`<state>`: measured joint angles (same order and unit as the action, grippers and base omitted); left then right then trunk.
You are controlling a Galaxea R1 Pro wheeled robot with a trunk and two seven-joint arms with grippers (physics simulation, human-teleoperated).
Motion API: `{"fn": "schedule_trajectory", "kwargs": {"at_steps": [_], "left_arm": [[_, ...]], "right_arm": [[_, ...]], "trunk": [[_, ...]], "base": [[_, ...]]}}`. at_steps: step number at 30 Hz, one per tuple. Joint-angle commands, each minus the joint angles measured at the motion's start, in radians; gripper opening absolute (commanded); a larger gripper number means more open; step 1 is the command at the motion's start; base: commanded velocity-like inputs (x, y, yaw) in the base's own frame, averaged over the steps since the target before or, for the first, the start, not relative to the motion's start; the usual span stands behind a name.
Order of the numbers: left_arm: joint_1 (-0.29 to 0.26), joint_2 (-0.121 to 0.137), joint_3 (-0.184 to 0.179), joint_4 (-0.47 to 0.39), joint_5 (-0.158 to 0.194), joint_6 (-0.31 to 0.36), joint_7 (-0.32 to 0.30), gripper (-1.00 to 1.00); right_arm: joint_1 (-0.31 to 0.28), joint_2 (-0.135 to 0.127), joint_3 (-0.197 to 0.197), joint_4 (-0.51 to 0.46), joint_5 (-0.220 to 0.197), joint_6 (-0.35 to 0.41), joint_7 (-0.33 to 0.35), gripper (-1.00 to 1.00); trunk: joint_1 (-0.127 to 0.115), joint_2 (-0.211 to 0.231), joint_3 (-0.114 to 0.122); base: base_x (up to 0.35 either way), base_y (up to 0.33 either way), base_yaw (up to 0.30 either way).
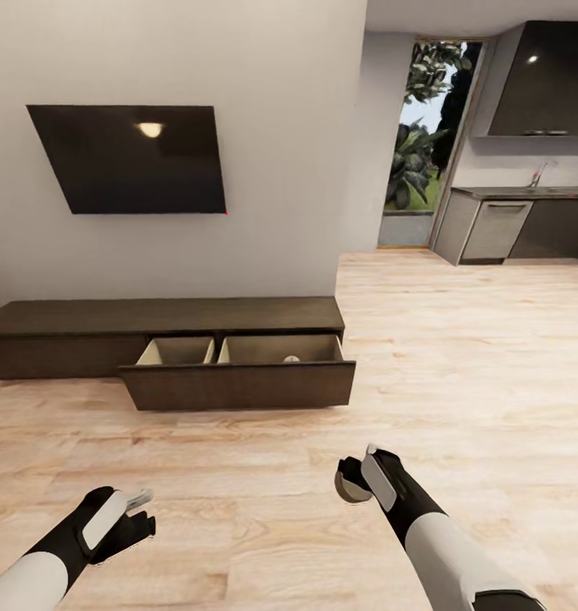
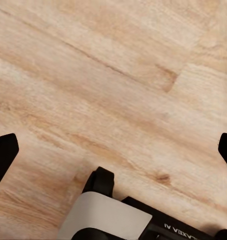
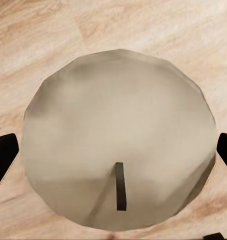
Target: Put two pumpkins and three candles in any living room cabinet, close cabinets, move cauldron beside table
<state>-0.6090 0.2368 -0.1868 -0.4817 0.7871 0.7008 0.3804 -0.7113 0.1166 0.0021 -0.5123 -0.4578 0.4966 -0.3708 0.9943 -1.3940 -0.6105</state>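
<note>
Candle (image 3: 118, 150): held in my right end effector (image 1: 354, 482), fingers closed against its sides, wick up, above wood floor (image 1: 458, 356). My left end effector (image 1: 136, 509): spread open, empty. Cabinet (image 1: 161, 318) ahead, drawer (image 1: 238, 382) pulled out; another candle (image 1: 291, 359) apparently inside right compartment. Advice: approach squarely, lower inside compartment, clear front panel, release, retract.

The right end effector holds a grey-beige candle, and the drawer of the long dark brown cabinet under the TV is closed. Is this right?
Not quite. The head view shows the drawer of the long dark brown wood cabinet pulled open, its pale interior visible. The rest stands: the right end effector holds a grey-beige rounded candle, seen close in the right wrist view.
</note>
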Motion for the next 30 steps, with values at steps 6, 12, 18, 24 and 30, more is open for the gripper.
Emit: {"fn": "schedule_trajectory", "kwargs": {"at_steps": [6, 12, 18, 24, 30], "left_arm": [[0.0, -0.003, 0.0, 0.0, -0.001, -0.001, 0.0, 1.0], [0.0, -0.004, 0.0, 0.0, -0.001, -0.001, 0.0, 1.0], [0.0, -0.004, 0.0, 0.0, -0.001, -0.001, 0.0, 1.0], [0.0, -0.004, 0.0, 0.0, 0.0, -0.001, 0.0, 1.0], [0.0, -0.004, 0.0, 0.0, 0.0, -0.001, 0.0, 1.0]], "right_arm": [[0.0, 0.0, -0.008, 0.0, -0.006, -0.002, 0.0, -1.0], [0.0, 0.0, -0.011, 0.0, -0.007, 0.0, 0.0, -1.0], [0.0, 0.0, -0.01, 0.0, -0.007, 0.0, 0.0, -1.0], [0.0, 0.0, -0.006, 0.0, -0.007, 0.003, 0.0, -1.0], [0.0, 0.0, -0.008, 0.002, -0.007, 0.016, 0.001, -1.0]], "trunk": [[0.0, 0.0, 0.0], [0.0, 0.0, 0.0], [0.0, 0.0, 0.0], [0.0, 0.0, 0.0], [0.0, 0.0, 0.0]], "base": [[0.329, 0.0, 0.0], [0.329, 0.0, 0.0], [0.329, 0.0, 0.0], [0.329, 0.0, 0.0], [0.329, 0.0, 0.0]]}}
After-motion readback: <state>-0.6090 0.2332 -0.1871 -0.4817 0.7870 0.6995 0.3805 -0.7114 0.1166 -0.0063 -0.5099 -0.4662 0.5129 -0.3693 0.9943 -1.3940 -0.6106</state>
